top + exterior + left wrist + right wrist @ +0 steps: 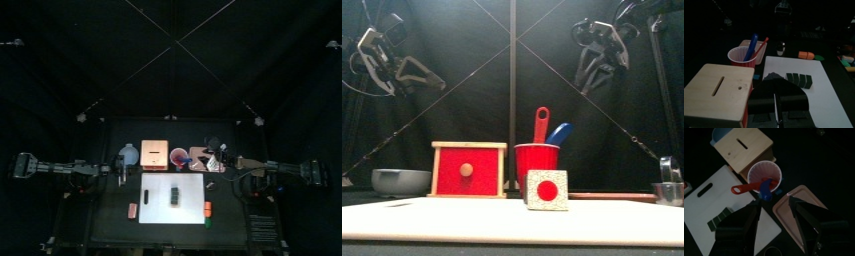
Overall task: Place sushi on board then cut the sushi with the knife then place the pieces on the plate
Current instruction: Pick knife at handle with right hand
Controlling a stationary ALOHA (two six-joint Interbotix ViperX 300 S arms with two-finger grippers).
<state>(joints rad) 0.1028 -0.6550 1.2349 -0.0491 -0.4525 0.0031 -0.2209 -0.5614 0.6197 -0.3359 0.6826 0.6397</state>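
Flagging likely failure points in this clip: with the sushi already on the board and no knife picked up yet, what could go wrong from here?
The red knife and blue knife cross in the red cup; the open right gripper above them may catch both or tip the cup.
The sushi lies loose on the board, with the left gripper clear of it; it may slide or split unevenly under the blade.
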